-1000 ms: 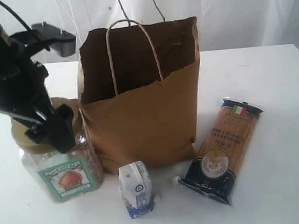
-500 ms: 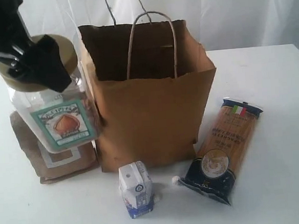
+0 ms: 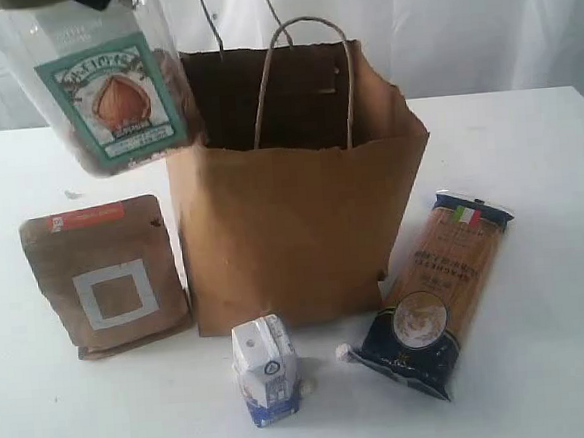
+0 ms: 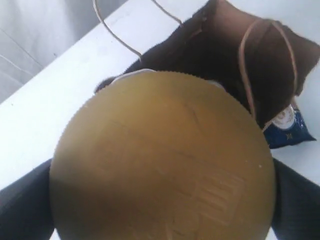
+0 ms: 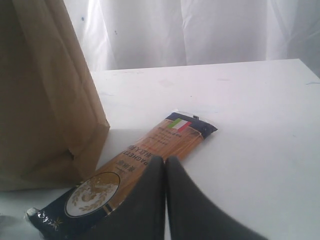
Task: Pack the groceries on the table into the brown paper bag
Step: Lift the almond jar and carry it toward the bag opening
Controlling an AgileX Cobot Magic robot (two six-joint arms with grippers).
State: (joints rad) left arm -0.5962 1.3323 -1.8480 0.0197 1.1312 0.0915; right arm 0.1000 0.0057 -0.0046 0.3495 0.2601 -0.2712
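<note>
Hoisted the clear plastic nut jar [image 3: 112, 81] well off the bench [image 3: 529, 162] since a second ago, now up high by the left rim of the brown paper bag [image 3: 303, 228]. Left hand [image 4: 162, 210] spread wide, clamped round the ridged tan lid [image 4: 150, 130]. Right hand [image 5: 165, 200] pinched shut, empty, near the spaghetti pack [image 3: 443, 294]. Could easily clip that floppy creased rim going in and fold it or tip the bag. Smooth round lid, might slip too.

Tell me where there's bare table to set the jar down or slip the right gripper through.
Free: the table right of the spaghetti pack, the stretch behind that pack beside the brown paper bag, and the front-left corner ahead of the kraft pouch. Crowded: in front of the bag, where the small carton and the pack's dark end sit close.
</note>
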